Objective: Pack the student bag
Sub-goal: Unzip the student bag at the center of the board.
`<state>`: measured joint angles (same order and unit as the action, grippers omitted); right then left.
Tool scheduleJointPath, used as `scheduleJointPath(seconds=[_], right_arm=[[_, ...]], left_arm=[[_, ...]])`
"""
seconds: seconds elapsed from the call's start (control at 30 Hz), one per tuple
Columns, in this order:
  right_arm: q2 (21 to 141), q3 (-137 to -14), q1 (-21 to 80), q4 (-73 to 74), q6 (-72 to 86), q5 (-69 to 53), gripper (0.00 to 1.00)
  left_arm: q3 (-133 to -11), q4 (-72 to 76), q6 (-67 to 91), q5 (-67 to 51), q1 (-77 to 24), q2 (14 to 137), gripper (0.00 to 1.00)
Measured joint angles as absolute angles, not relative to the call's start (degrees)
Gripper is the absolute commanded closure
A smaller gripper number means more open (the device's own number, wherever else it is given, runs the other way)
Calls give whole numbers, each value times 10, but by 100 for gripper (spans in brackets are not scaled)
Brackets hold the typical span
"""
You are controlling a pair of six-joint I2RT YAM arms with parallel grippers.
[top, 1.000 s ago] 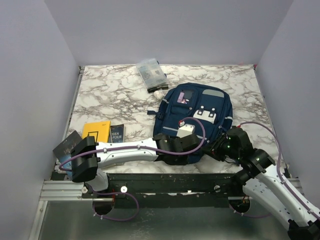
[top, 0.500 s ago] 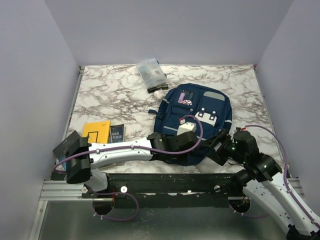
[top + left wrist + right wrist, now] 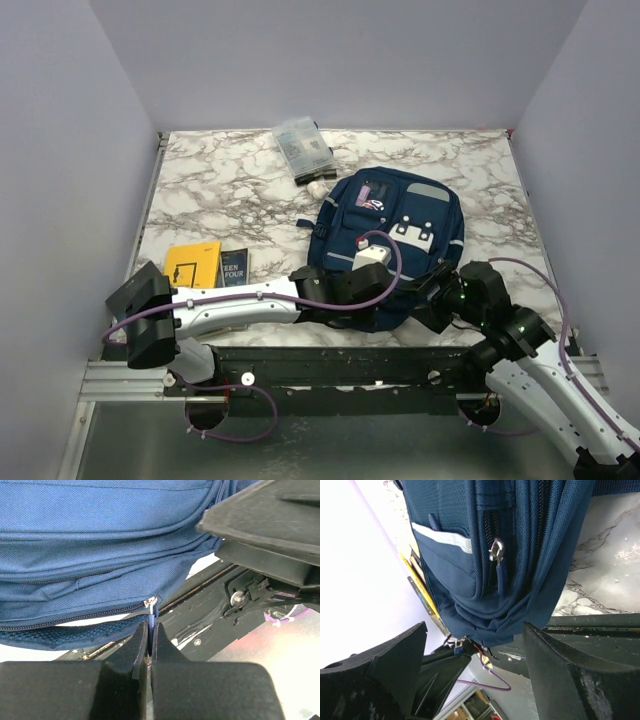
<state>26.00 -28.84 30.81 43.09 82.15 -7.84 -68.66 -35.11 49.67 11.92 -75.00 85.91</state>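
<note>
Noted student bag [image 3: 395,235] flat at near edge of table [image 3: 230,180], left jaws pinching a zipper pull [image 3: 151,611] on its near side, right jaws spread and empty by a second pull [image 3: 499,570]; expect thin pull slipping out, or bag dragged off edge, if tugged askew.

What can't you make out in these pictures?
- Top view: the backpack's near edge, covered by the left arm and right arm.
- Top view: the pouch's contents, too small.
- Left wrist view: the zipper pull's end, pinched inside the left tool.
- Right wrist view: the backpack's top, cut off by the frame.
</note>
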Motion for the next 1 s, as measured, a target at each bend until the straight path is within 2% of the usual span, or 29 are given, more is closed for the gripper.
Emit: scheduleJointPath(seconds=[0.13,0.17,0.37,0.4,0.43,0.73,1.0], right_arm=[[278,-270,308,407,839,-87,26],[282,-265,308,401,843,-88,31],[288,-255,308,394,855,-76,82],[289,-258,308,399,853,-69,97],[289,-264,308,404,850,-60,99],[289,-400,311,514,781,46,99],[253,-420,311,614,767,99,99]], left_arm=[[-687,-345,496,113,-750,857,100],[-687,-343,494,110,-750,857,100],[-685,-333,487,96,-750,857,100],[-681,-330,486,95,-750,857,100],[-674,-324,487,94,-750,855,100],[-592,-260,493,82,-747,802,100],[-503,-246,502,77,-713,738,100]])
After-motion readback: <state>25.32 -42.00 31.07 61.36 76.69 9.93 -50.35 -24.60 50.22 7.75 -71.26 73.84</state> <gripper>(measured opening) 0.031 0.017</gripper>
